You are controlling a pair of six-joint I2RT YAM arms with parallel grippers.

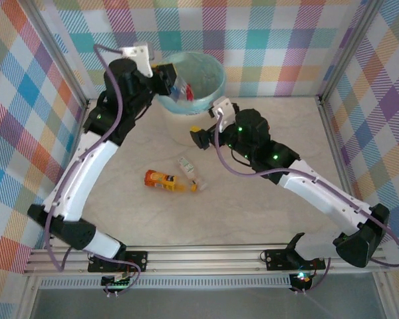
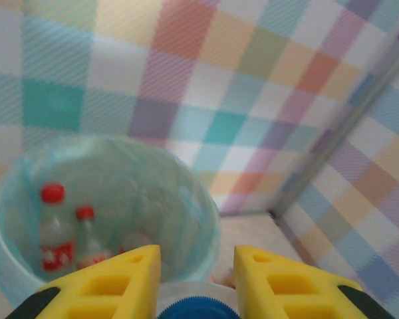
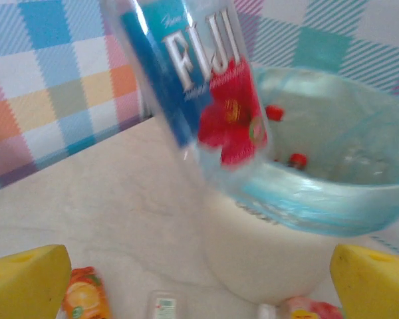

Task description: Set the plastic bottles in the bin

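My left gripper (image 1: 175,81) hangs over the near left rim of the bin (image 1: 209,63), shut on the blue-labelled bottle (image 1: 183,90). In the left wrist view its yellow fingers (image 2: 123,276) clamp the bottle at the blue cap (image 2: 199,310). The right wrist view has this bottle (image 3: 199,80) dangling over the teal liner (image 3: 332,199). Red-capped clear bottles (image 2: 55,229) lie inside the bin. My right gripper (image 1: 198,137) stands open in front of the bin, nothing between its fingers (image 3: 28,282). An orange bottle (image 1: 161,179) and a clear bottle (image 1: 187,167) lie on the table.
A pink bottle (image 3: 307,310) lies at the foot of the bin, close below my right gripper. Checked walls enclose the table on three sides, with a metal post (image 1: 322,93) at the back right corner. Bare tabletop (image 1: 286,126) lies to the right.
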